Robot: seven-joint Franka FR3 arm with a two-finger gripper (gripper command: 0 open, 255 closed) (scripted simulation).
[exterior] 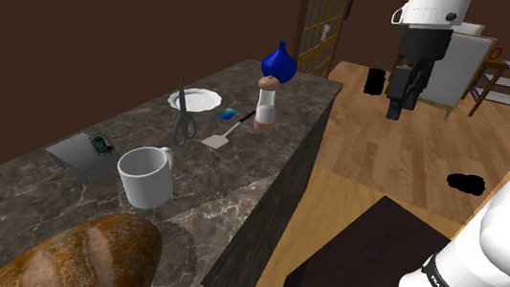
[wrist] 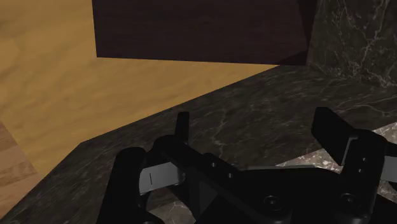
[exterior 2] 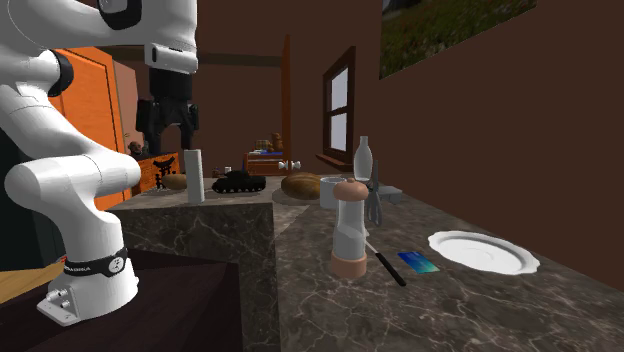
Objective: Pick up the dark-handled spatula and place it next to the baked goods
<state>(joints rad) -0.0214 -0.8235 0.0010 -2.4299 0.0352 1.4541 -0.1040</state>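
Bread loaf (exterior: 79, 255), at the counter's (exterior: 240, 180) near end: I take it for the baked goods. White mug (exterior: 147, 175): just beyond the loaf. Scissors (exterior: 184, 116) and white plate (exterior: 196, 97): farther along. Spatula (exterior: 228, 131): pale blade, dark handle, flat on the counter, just beside the pepper mill (exterior: 266, 105). Gripper (exterior: 396, 111): high, out past the counter's edge, well apart from the spatula, with fingers spread wide and nothing between them. Risks as I judge them: a finger clipping the mill on my descent and toppling it, the thin handle slipping from the grip, the mug struck on the carry towards the loaf.
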